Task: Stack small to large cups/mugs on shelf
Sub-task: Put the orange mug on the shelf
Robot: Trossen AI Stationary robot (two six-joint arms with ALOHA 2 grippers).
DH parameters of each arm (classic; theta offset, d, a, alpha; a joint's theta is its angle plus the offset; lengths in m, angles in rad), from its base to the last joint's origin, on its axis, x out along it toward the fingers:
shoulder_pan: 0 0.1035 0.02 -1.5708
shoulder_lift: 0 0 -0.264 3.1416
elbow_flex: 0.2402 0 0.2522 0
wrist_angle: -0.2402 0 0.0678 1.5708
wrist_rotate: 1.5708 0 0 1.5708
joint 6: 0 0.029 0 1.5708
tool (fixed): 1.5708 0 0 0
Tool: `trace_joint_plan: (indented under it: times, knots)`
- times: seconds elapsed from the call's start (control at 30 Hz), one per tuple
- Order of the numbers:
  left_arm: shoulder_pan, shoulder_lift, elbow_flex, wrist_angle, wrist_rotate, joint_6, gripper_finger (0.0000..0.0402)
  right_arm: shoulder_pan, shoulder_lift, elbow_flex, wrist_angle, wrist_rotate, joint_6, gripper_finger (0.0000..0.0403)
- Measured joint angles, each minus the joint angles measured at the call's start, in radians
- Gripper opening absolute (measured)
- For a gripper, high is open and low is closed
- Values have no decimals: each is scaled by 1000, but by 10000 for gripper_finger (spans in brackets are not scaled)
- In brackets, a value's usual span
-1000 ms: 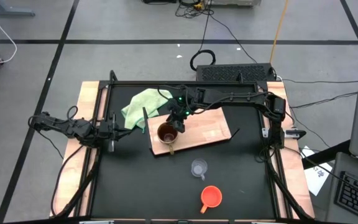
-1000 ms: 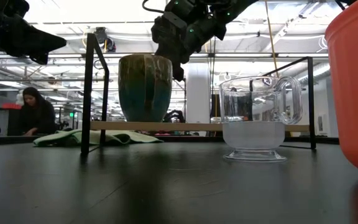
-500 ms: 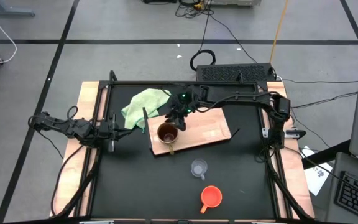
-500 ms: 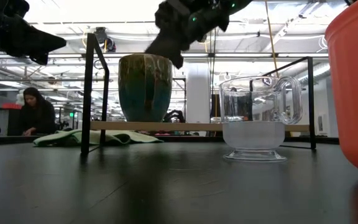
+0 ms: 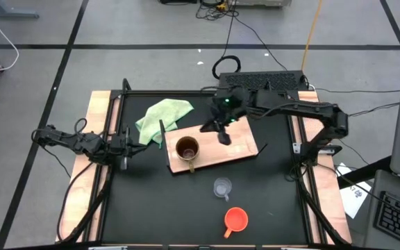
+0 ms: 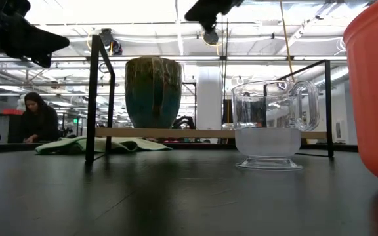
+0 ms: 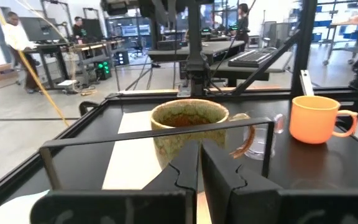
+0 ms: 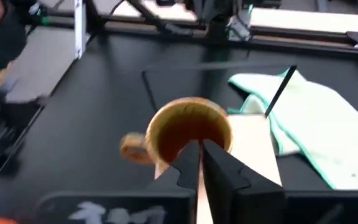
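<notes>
The brown mug [image 5: 187, 148] stands upright and empty on the light-wood shelf [image 5: 238, 147], handle toward the table's front, the first of three vessels in place. By the look of the table, the stack is about a third done: the orange cup [image 5: 235, 220] sits on the black table [image 5: 151, 208] near its front edge, and the clear glass cup [image 5: 221, 187] stands between it and the board, both well apart from either arm. The right gripper [image 5: 222, 132] hangs above the middle of the shelf, beside the mug and clear of it, fingers pressed together on nothing; its wrist camera looks down past them into the mug's mouth. The left gripper [image 5: 126, 151] waits at the table's left edge, fingers closed and empty, facing the mug across a black frame rail [image 7: 166, 134]. A light green cloth [image 5: 160, 115] lies crumpled behind the board's left end. The orange cup presumably goes into the mug next, then the glass cup inside that. People work at desks in the room beyond.
</notes>
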Motion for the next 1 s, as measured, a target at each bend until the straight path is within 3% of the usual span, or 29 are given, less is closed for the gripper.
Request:
trace_joint_plan:
  times: [0.27,0.6,0.8,1.0]
  knots:
    - [0,0,0,32,-4,21,21,36,-189,-250,65,5,-23,2]
    - [0,0,0,34,-8,81,21,43,-496,-738,527,-2,60,0]
    - [0,0,0,22,-17,79,21,80,-626,-931,750,-2,134,0]
    - [0,0,0,3,-16,33,21,150,-677,-1077,969,-3,141,0]
